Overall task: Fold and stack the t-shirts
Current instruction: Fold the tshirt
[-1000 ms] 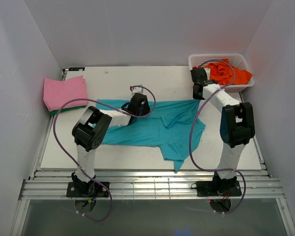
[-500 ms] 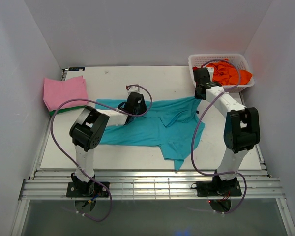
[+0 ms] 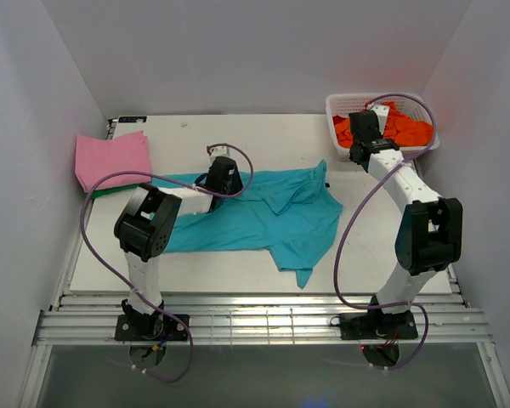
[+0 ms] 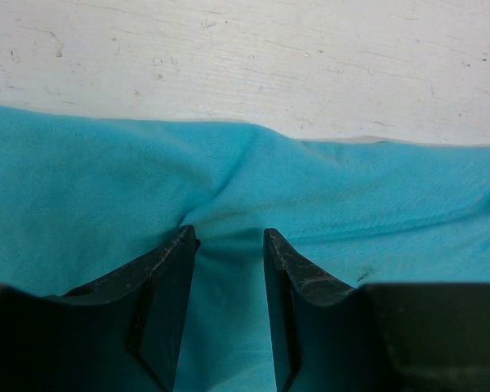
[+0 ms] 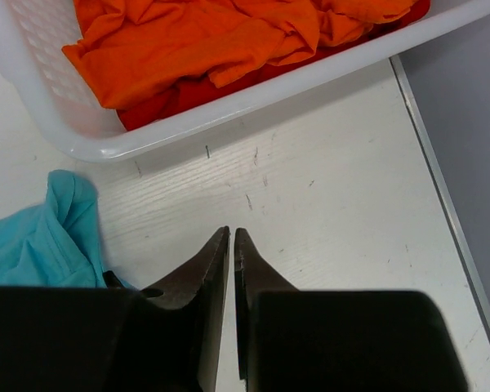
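Left wrist view alone shows the left pincer (image 4: 229,245) part open on the puckered teal t-shirt (image 4: 351,212); right pincer (image 5: 231,245) clenched, empty, above worktop (image 5: 327,196); white basket (image 5: 269,94) holds orange t-shirts (image 5: 204,33)

Soft matt cloth t-shirt (image 4: 327,196), scuffed table (image 4: 310,65)

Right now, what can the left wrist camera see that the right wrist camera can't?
Only the left wrist view shows the left gripper part open on a bunched fold of the teal t-shirt, which fills most of the picture. Only the right wrist view shows the white basket holding the orange t-shirts, and the right gripper with its fingers almost together, holding nothing, above the white table. Both show that table and some of the teal t-shirt; in the right wrist view only a corner of it appears, at the left edge.
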`<state>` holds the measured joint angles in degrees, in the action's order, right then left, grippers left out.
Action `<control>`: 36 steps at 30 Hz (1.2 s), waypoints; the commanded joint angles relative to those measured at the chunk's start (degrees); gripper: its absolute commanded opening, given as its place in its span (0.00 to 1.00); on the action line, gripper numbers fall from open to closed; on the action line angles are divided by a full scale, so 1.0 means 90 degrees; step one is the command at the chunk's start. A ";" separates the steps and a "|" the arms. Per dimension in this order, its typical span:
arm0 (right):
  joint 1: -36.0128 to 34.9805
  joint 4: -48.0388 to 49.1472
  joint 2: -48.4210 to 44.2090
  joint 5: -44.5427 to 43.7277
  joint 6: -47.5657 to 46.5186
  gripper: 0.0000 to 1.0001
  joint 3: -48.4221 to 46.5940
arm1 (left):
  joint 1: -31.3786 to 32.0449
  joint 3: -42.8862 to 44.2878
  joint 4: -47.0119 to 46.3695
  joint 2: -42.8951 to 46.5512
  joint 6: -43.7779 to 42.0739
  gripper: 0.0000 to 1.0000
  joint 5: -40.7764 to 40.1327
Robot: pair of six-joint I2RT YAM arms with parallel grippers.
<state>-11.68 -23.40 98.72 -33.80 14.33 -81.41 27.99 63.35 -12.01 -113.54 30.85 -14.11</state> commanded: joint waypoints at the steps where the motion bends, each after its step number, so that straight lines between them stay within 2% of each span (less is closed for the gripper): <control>1: -0.0001 0.0304 -0.0080 0.0327 -0.0059 0.12 0.0138 | -0.0073 -0.0076 0.0524 0.0271 -0.0108 0.50 -0.0093; 6: -0.0010 0.1065 -0.0216 0.1507 -0.0146 0.18 0.0684 | -0.0073 0.0216 0.0563 0.0320 -0.0117 0.50 0.0083; 9: -0.0010 0.1612 -0.0246 0.2532 -0.0166 0.21 0.0890 | -0.0082 0.0333 0.0611 0.0369 -0.0147 0.50 0.0132; 13: -0.0001 0.1877 0.0075 0.4229 -0.0283 0.22 0.0677 | -0.0073 0.0480 0.0670 0.0369 -0.0166 0.50 0.0142; 17: -0.0001 0.2092 0.0573 0.4985 -0.0313 0.22 0.0355 | -0.0073 0.0393 0.0651 0.0389 -0.0117 0.50 0.0210; 27: -0.0001 0.1985 0.1629 0.5465 -0.0274 0.22 -0.0408 | -0.0073 0.0109 0.0543 0.0496 -0.0049 0.50 0.0279; 36: -0.0001 0.1244 0.1961 0.4363 -0.0420 0.22 -0.0457 | -0.0073 0.0041 0.0543 0.0593 -0.0107 0.50 0.0210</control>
<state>-11.75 -9.15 115.92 9.96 11.88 -83.02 27.81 64.42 -7.35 -112.49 30.04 -12.19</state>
